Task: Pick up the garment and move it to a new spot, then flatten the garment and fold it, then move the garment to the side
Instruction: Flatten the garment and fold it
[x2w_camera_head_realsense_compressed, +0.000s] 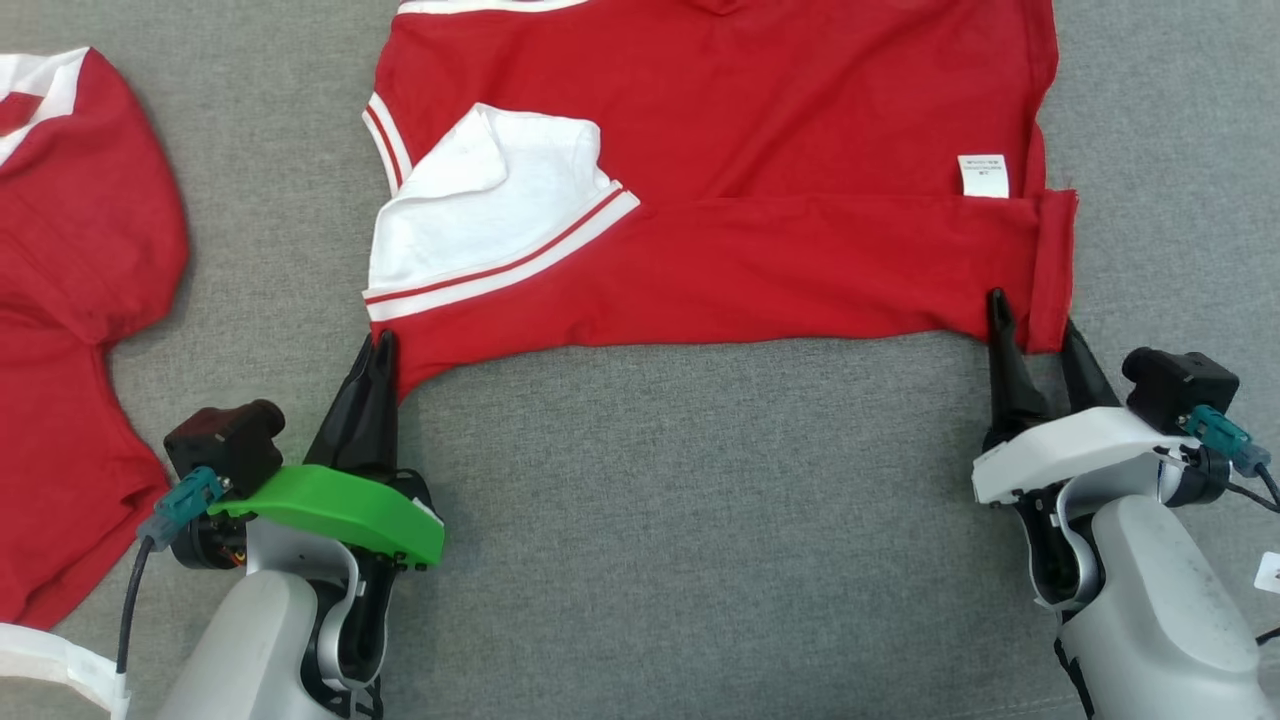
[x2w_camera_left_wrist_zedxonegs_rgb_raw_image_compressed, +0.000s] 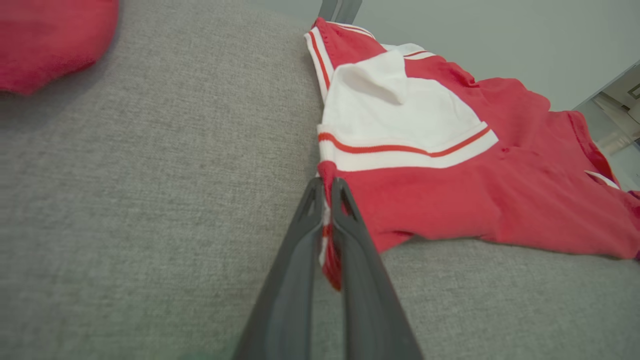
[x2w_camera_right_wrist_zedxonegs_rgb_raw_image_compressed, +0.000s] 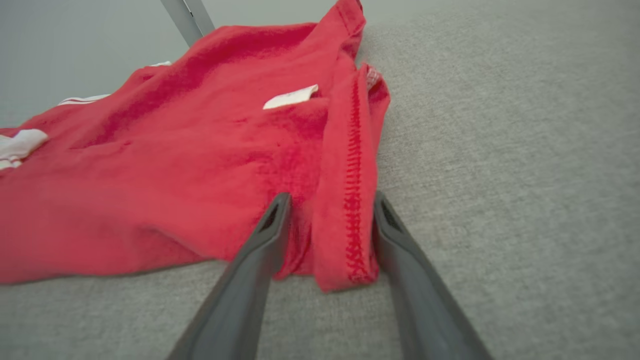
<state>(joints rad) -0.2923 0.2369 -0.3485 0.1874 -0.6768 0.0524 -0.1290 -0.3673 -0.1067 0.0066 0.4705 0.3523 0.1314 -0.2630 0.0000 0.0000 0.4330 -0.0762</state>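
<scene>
Garment (x2w_camera_head_realsense_compressed: 720, 250): red shirt with white trim, lying on grey table (x2w_camera_head_realsense_compressed: 700, 520), near strip looks folded over.

Head view: left gripper (x2w_camera_head_realsense_compressed: 383, 345) at near left corner, right gripper (x2w_camera_head_realsense_compressed: 1035, 325) at near right corner. Second red shirt (x2w_camera_head_realsense_compressed: 70, 300) lies apart at far left.

Left wrist view: jaws pressed together, pinching corner cloth.

Right wrist view: jaws spread, straddling doubled cloth edge, not yet gripping.

Judgement: placing and flattening look done, folding midway. Further folding and move aside remain.

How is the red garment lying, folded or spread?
Folded: the red garment has a near strip doubled over its body, below the white label.
</scene>
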